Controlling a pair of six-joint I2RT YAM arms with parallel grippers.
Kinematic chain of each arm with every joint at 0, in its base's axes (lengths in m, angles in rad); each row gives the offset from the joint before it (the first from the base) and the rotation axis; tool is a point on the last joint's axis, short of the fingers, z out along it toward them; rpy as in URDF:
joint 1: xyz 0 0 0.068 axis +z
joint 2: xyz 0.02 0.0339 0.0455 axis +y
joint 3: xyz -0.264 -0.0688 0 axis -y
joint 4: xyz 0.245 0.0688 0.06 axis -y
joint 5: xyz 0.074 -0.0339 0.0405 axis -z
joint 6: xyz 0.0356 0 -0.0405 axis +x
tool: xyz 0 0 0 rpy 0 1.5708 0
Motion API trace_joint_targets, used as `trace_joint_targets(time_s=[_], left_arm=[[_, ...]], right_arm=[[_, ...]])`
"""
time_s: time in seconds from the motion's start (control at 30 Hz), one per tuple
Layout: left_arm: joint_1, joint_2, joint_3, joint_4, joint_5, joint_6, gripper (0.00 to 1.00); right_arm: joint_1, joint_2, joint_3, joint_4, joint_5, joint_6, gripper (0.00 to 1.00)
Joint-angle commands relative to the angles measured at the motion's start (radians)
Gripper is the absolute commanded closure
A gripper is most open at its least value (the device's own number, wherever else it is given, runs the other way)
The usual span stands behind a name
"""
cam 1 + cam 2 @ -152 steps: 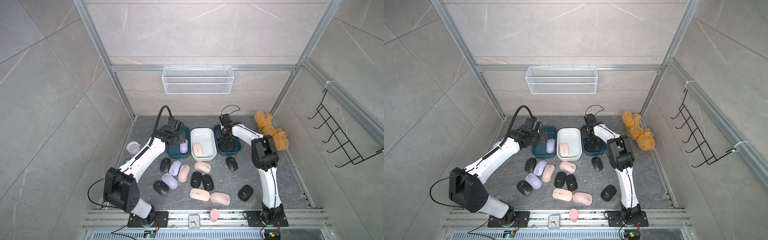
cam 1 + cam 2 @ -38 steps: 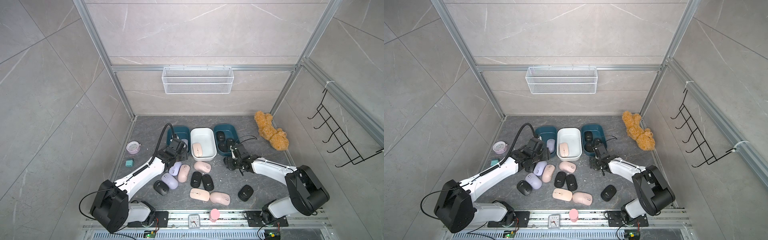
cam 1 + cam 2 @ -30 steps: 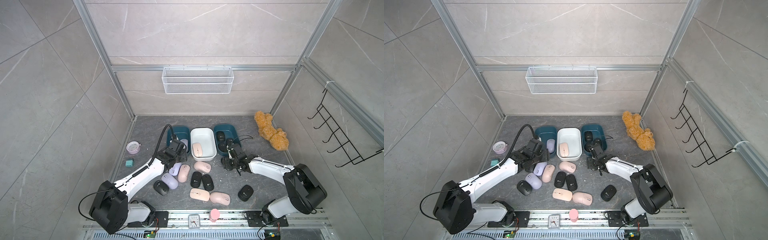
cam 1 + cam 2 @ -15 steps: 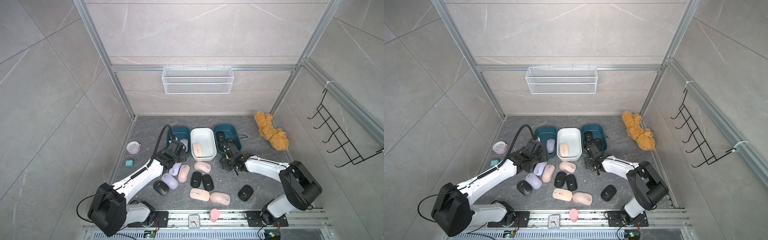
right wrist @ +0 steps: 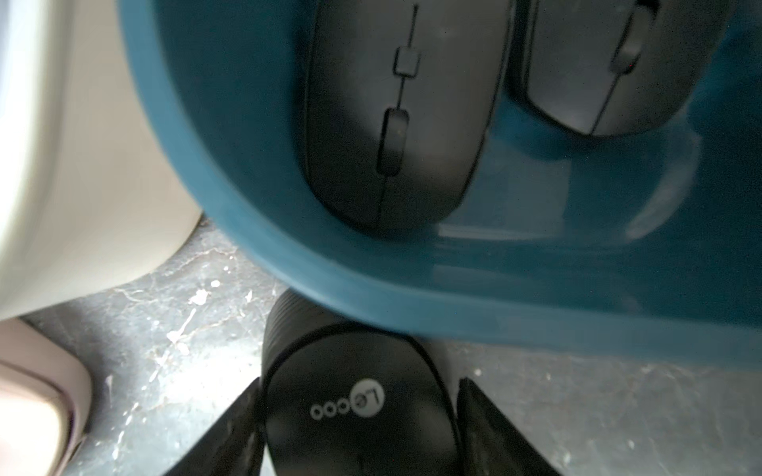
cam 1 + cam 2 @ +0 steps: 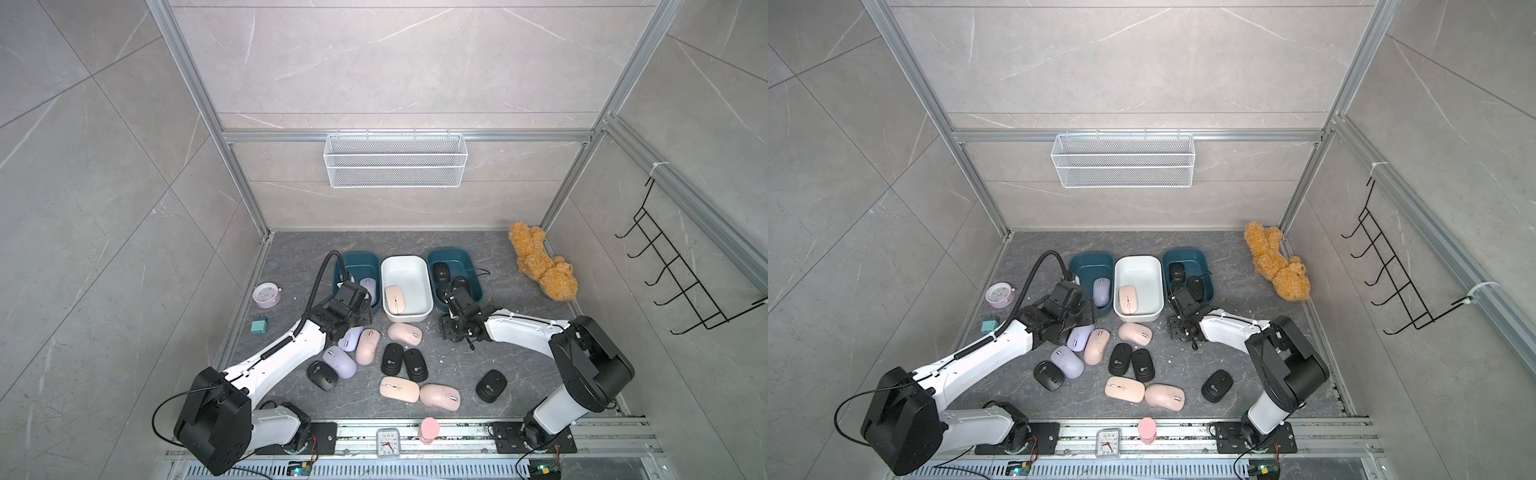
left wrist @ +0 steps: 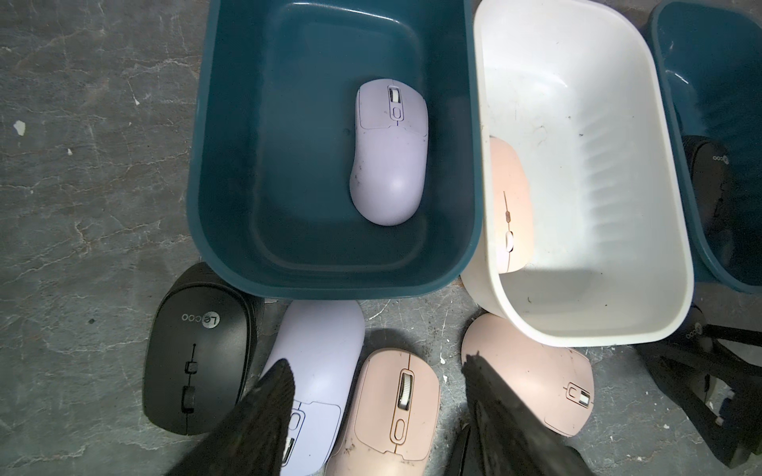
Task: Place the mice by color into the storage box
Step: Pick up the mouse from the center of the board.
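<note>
Three storage boxes stand in a row: a teal box (image 6: 357, 258) holding a lavender mouse (image 7: 389, 152), a white box (image 6: 405, 261) holding a pink mouse (image 7: 509, 206), and a teal box (image 6: 457, 253) holding black mice (image 5: 396, 115). Several pink, lavender and black mice lie loose in front of them. My left gripper (image 7: 379, 371) hangs open just above a pink mouse (image 7: 396, 404), one finger over a lavender mouse (image 7: 317, 362). My right gripper (image 5: 358, 383) is open around a black mouse (image 5: 358, 416) at the front rim of the right teal box.
A lavender alarm clock (image 6: 264, 294) and a teal block (image 6: 258, 326) sit at the left wall. A teddy bear (image 6: 540, 266) lies at the back right. On the front rail are a small clock (image 6: 386, 440) and a pink cylinder (image 6: 430, 428).
Both arms have come back from the boxes to the floor. Over the last second the right gripper slid a little left around the black mouse; the left gripper barely moved.
</note>
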Motion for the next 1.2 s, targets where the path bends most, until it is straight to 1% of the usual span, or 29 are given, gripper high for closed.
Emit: trace_joint_targets(time_s=[0.0, 0.27, 0.33, 0.43, 0.47, 0.57, 0.93, 1.17], left_arm=[[-0.005, -0.031, 0.006, 0.013, -0.019, -0.003, 0.32], [-0.005, -0.036, 0.007, 0.005, -0.023, -0.003, 0.32], [-0.004, -0.036, 0.01, 0.002, -0.022, -0.002, 0.32], [-0.005, -0.039, 0.011, -0.001, -0.02, -0.004, 0.32], [-0.004, -0.042, 0.012, -0.003, -0.019, -0.004, 0.32], [-0.004, -0.047, 0.012, -0.005, -0.023, -0.006, 0.32], [-0.005, -0.075, -0.001, -0.009, -0.031, -0.016, 0.32], [-0.005, -0.092, -0.016, -0.009, -0.039, -0.02, 0.32]], right_arm=[[0.007, 0.035, 0.016, -0.031, -0.002, -0.01, 0.29], [0.009, 0.073, 0.038, -0.037, -0.001, -0.011, 0.31], [0.009, 0.077, 0.04, -0.036, -0.001, -0.007, 0.34], [0.01, 0.066, 0.035, -0.036, -0.001, -0.001, 0.41], [0.01, 0.055, 0.033, -0.036, -0.003, 0.001, 0.44], [0.013, 0.017, 0.026, -0.042, -0.003, 0.009, 0.46], [0.021, -0.164, 0.004, -0.087, -0.024, 0.049, 0.46], [0.022, -0.261, 0.025, -0.119, -0.055, 0.076, 0.46]])
